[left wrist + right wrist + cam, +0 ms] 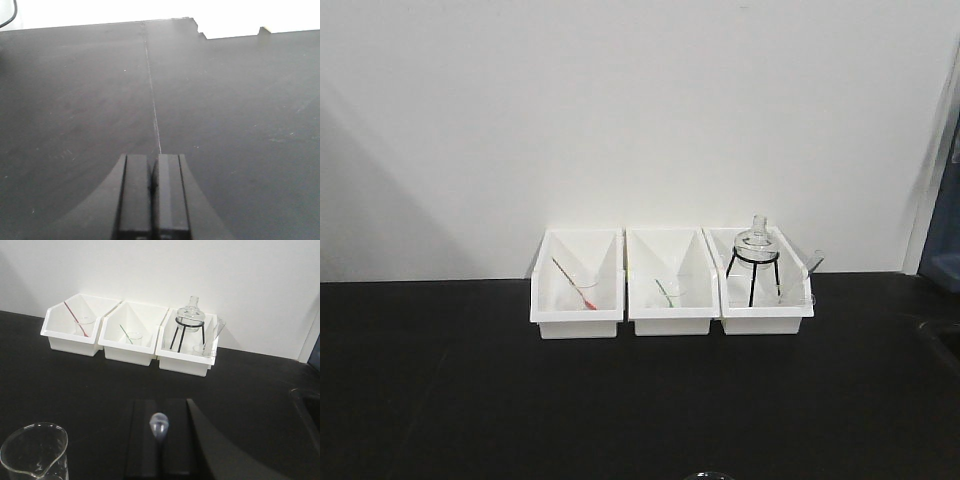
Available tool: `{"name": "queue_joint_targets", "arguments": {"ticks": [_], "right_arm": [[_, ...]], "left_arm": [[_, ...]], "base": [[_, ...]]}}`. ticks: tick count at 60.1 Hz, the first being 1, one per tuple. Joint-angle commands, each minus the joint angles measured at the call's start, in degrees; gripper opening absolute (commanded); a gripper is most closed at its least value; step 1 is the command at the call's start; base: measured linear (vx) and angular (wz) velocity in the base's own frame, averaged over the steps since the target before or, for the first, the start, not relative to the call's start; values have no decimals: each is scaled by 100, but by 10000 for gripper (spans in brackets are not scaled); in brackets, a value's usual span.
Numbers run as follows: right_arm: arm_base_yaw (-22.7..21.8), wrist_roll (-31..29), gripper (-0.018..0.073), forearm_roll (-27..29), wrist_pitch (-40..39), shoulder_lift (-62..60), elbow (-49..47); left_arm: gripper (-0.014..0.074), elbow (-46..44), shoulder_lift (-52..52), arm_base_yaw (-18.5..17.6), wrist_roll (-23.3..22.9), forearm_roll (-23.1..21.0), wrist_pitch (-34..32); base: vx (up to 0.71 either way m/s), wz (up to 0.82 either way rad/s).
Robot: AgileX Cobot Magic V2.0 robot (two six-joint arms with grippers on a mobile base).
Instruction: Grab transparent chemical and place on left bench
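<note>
Now, slender pale translucent plastic dropper pipette (159, 425) seen pinched, bulb outward, in the closed jaws of the right gripper (160, 407), held over the long black countertop (75, 390), clear glass beaker (32, 452) nearby, three white plastic bins (125, 347) beyond, left gripper (153, 165) jaws pressed together on nothing.

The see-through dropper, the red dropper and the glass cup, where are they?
See-through dropper (159, 423): right wrist view, its rounded bulb.
Red dropper (75, 319): right wrist view, middle of its stem.
Glass cup (32, 450): right wrist view, inside its open top.
</note>
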Motion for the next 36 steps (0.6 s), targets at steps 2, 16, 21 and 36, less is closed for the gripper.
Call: {"name": "queue_joint_targets", "arguments": {"ticks": [2, 16, 21, 36], "right_arm": [[-12, -39, -1, -76, -495, 14, -173], [-12, -39, -1, -76, -561, 14, -173], [-12, -43, -1, -76, -763, 14, -173], [-12, -36, -1, -6, -832, 14, -173]], "left_arm": [[-3, 93, -110, -10, -45, -4, -449], [-3, 93, -110, -10, -45, -4, -449], [-3, 93, -110, -10, -45, -4, -449], [-3, 93, -110, -10, -45, -4, -449]], "base": [[0, -2], [0, 0], [0, 0], [0, 0]]}}
